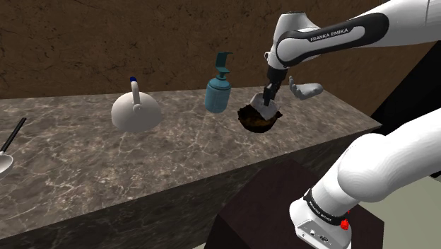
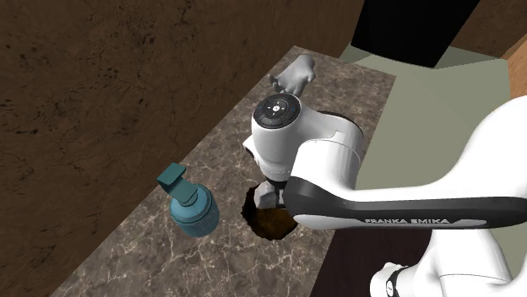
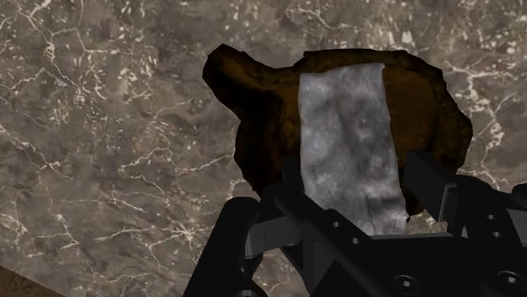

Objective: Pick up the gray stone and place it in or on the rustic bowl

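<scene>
The gripper point(image 3: 355, 184) pinches the gray stone point(image 3: 346, 118) by its near end, one black finger on each long flank. The stone looks hard, rigid and rough-faced, likely weighty for its bulk, so it should neither crush nor slip easily; a hold across its narrow width suits it. It hangs directly over the rustic bowl point(image 3: 253, 110), a dark brown vessel with a ragged rim, seemingly otherwise empty. Whether the stone's far tip touches the bowl's inside is hard to tell. Near the bowl stands a teal pump bottle point(image 1: 218, 88), contents hidden. Beyond it, well apart from the bowl, sits a white kettle point(image 1: 136, 112).
</scene>
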You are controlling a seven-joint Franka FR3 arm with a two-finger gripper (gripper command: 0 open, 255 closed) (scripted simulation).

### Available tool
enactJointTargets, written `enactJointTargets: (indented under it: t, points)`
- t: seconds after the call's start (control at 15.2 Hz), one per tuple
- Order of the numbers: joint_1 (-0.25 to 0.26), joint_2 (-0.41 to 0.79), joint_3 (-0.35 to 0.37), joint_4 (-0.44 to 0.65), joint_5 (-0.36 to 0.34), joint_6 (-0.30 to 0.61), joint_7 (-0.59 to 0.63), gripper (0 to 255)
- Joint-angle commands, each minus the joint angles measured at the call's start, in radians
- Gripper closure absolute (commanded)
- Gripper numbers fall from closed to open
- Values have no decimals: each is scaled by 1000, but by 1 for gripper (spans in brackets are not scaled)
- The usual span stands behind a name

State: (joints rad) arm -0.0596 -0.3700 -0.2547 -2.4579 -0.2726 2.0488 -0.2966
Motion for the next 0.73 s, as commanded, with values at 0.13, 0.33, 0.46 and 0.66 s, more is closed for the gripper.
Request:
enactJointTargets:
  t: [0.13, 0.33, 0.46, 0.66]
  points:
    - [0, 0, 0, 1, 0, 0, 0, 0]
    - [0, 0, 0, 1, 0, 0, 0, 0]
    - [3, -12, 6, 24, 5, -36, -1, 0]
    - [11, -36, 23, 97, 18, -134, -4, 0]
